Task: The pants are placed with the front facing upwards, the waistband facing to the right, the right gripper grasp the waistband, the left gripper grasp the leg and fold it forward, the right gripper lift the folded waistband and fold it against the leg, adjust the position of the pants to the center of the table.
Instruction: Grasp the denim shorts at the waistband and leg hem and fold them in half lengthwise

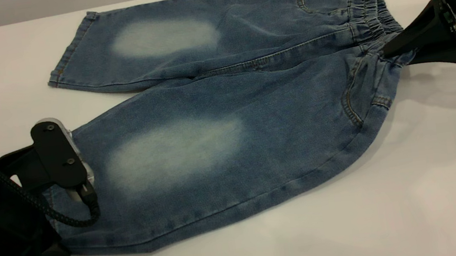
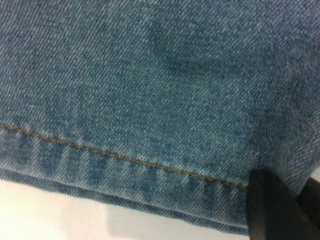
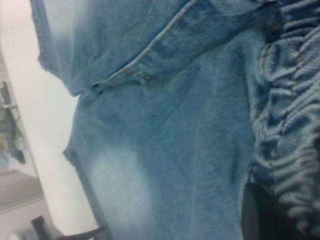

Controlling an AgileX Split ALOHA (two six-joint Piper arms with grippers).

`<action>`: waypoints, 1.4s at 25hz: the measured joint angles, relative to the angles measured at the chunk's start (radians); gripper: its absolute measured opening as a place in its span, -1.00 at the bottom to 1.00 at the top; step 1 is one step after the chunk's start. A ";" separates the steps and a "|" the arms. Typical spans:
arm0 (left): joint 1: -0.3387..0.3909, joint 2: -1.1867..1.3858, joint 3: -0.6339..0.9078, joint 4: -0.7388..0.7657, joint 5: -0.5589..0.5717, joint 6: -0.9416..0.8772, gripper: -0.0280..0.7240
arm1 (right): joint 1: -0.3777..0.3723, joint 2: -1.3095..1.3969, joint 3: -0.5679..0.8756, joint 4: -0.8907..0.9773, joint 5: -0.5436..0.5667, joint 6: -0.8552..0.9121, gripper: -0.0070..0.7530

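From outside, the pants' legs lie flat on the table (image 1: pixel 395 212), front up, waistband (image 1: pixel 371 19) toward my right arm. My right claw (image 1: pixel 390 53) is pinched on the waistband's near end. My left claw (image 1: pixel 57 246) is pinched on the near leg's hem.

My left wrist shows the stitched hem (image 2: pixel 125 165) and one dark fingertip (image 2: pixel 272 205).

My right wrist shows the ruffled band (image 3: pixel 290 125) against a finger (image 3: pixel 260 215).

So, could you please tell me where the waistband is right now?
In the exterior view the waistband is at the right end of the pants, at the far right of the table, with the right gripper at it.
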 joint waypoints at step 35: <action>0.006 -0.664 0.001 0.002 0.077 0.003 -0.72 | 0.001 -0.362 0.537 0.155 -0.049 -0.250 -0.88</action>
